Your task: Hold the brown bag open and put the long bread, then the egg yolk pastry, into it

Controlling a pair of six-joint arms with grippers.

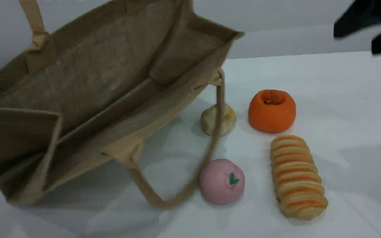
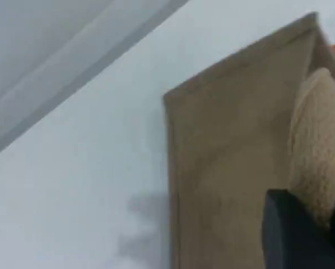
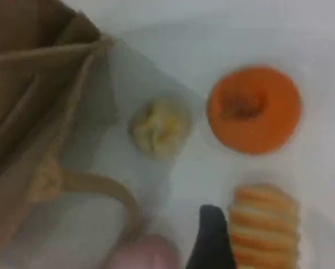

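Jute: one brown bag (image 1: 94, 82); foods: one long bread (image 1: 297, 177), one egg yolk pastry (image 1: 210, 120). Left gripper (image 2: 299, 238) is clamped on the brown bag's handle (image 2: 319, 140); right gripper (image 3: 212, 241) is spread wide and empty.

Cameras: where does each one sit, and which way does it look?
Scene view: fixed, slanting down across the table at the brown bag and foods; right arm top right.
Left wrist view: on left arm, facing the bag's handle; left fingertip shows.
Right wrist view: on right arm, above long bread and egg yolk pastry; right fingertip shows.
Scene and right wrist share bread, pastry.
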